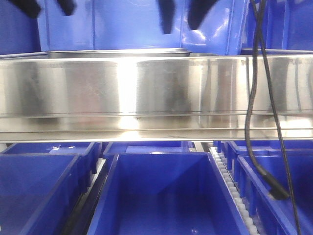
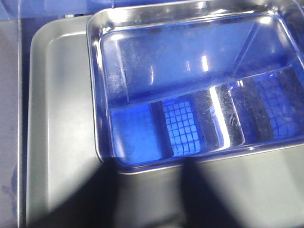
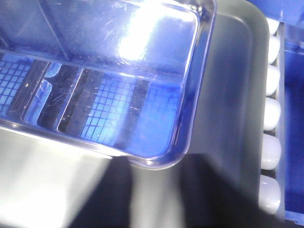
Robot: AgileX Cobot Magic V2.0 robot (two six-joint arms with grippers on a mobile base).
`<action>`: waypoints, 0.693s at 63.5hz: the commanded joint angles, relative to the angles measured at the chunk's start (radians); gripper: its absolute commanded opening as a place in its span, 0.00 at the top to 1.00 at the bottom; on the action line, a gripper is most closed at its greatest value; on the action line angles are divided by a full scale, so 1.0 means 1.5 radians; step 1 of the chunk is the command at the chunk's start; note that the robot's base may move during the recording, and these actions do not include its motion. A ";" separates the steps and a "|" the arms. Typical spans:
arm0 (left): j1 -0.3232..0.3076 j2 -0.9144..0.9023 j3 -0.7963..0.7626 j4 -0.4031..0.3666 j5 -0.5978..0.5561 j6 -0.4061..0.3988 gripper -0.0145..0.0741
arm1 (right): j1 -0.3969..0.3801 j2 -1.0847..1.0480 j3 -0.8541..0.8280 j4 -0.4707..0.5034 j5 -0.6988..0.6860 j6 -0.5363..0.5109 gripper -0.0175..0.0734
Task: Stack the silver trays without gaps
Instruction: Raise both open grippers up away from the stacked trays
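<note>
Two silver trays lie one on the other. The upper tray (image 2: 190, 61) is shiny, mirrors blue, and sits skewed on the duller lower tray (image 2: 57, 123), whose floor shows to the left and in front. In the right wrist view the upper tray (image 3: 109, 71) leaves the lower tray (image 3: 228, 76) bare on the right. My left gripper (image 2: 149, 190) is open, its dark fingers just short of the upper tray's near rim. My right gripper (image 3: 164, 194) is open too, at that tray's near right corner. From the front, only a tray rim (image 1: 117, 51) shows, with the left gripper (image 1: 46, 6) and right gripper (image 1: 182, 17) above it.
A broad steel rail (image 1: 156, 98) crosses the front view and hides most of the trays. Blue bins (image 1: 166, 196) stand below it, and blue bin walls (image 1: 122, 24) rise behind. White rollers (image 3: 270, 114) run along the lower tray's right side. A black cable (image 1: 254, 122) hangs at right.
</note>
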 commanded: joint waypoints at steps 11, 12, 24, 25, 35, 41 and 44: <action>-0.004 -0.034 -0.005 0.000 -0.056 0.003 0.82 | 0.001 -0.028 -0.002 -0.015 -0.037 -0.005 0.89; -0.004 -0.039 -0.005 0.000 -0.062 0.003 0.82 | 0.001 -0.032 -0.002 -0.015 -0.044 -0.005 0.89; -0.004 -0.109 0.041 0.018 -0.190 0.003 0.82 | 0.003 -0.069 -0.002 -0.034 -0.102 -0.005 0.89; -0.004 -0.116 0.050 0.021 -0.201 0.003 0.82 | 0.003 -0.072 -0.002 -0.034 -0.103 -0.005 0.89; -0.004 -0.215 0.153 0.076 -0.333 0.004 0.82 | 0.012 -0.104 -0.002 -0.075 -0.133 -0.005 0.89; -0.004 -0.287 0.237 0.077 -0.422 0.004 0.82 | 0.024 -0.123 -0.002 -0.104 -0.143 -0.005 0.89; -0.004 -0.322 0.281 0.077 -0.478 0.004 0.82 | 0.030 -0.129 -0.002 -0.111 -0.146 -0.005 0.89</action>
